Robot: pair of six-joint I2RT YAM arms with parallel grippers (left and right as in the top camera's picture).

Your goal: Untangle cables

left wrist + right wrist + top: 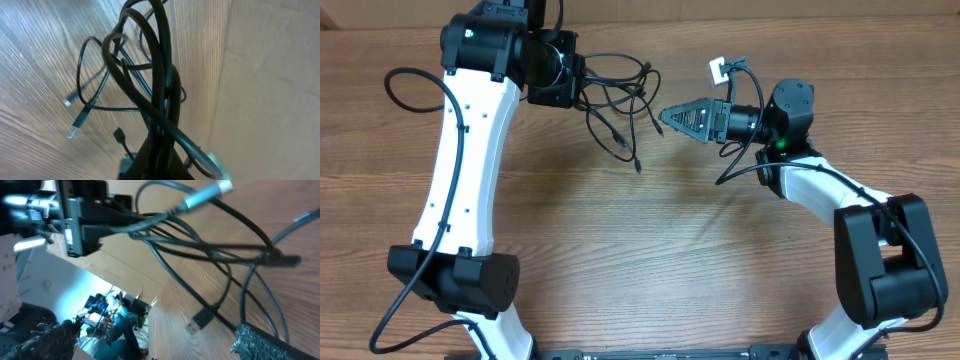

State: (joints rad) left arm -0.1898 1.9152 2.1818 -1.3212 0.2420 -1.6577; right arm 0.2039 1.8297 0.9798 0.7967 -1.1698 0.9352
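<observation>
Black cords make up the cables [615, 100], a loose knot of thin loops pinched at one end by the left gripper [578, 82], whose jaws are clamped tight on the bunch near the table's [650, 260] 11 o'clock edge. From there the strands trail toward 5 o'clock and end in small plugs; a silver-tipped USB plug [75, 131] shows in the left wrist view. The right gripper [667, 116] is spread wide and empty, with the tangle just beside its tips at 9 o'clock. Its likely next move is to reach in for one loose strand.
</observation>
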